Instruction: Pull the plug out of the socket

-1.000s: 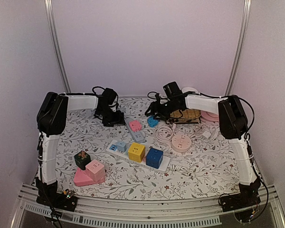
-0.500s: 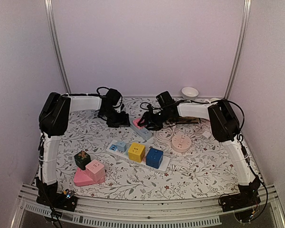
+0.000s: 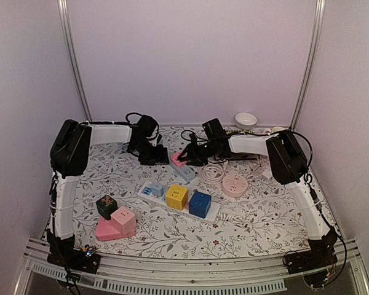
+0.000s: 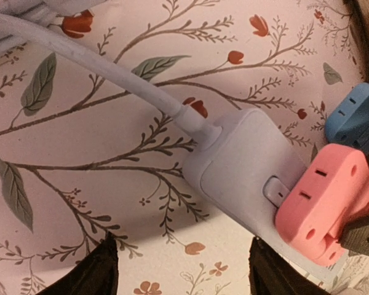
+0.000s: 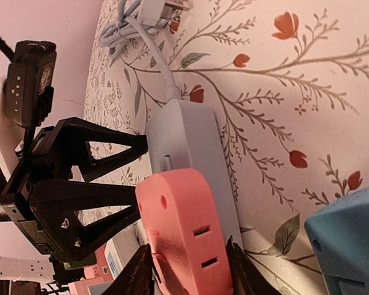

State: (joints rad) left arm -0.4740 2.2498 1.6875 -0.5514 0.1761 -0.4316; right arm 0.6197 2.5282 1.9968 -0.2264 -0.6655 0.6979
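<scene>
Pink plug sits in a grey power strip on the floral bench — right claw pinches its sides; left claw, at nine o'clock, gapes wide.

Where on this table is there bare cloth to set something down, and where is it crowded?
Bare cloth: in front of the white power strip, and the near right corner by the right arm's base. Crowded: the far middle, where the left end effector and right end effector sit at the pink plug.
</scene>
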